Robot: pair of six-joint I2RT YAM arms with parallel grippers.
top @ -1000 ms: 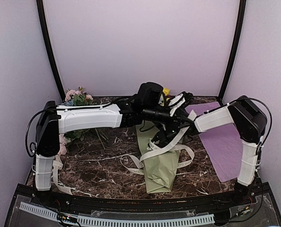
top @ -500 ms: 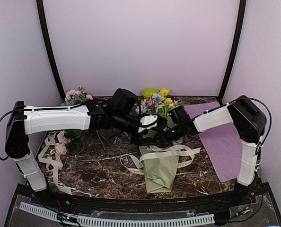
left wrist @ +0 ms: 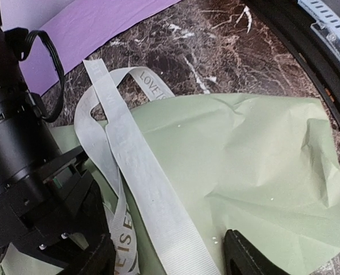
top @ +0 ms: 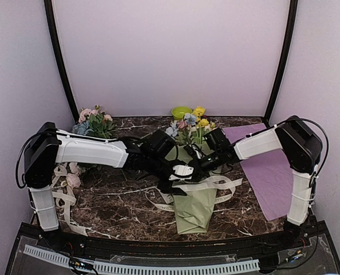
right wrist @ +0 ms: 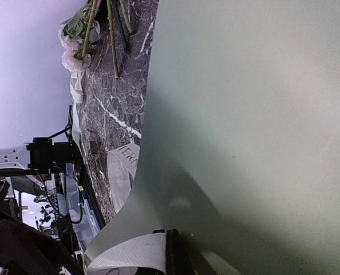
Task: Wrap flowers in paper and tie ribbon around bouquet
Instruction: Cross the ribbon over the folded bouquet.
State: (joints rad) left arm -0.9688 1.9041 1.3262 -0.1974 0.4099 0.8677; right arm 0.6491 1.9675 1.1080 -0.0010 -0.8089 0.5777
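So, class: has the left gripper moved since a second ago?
Yes. The left gripper has come toward the near edge, away from the lime bowl that its arm hid before, and now sits over the paper cone.

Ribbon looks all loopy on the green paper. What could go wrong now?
The ribbon lies in loose loops on the bouquet, with no knot showing, so it might slide off. Only the right gripper pinches it; the left gripper is open. A hard tug could drag or crumple the bouquet.
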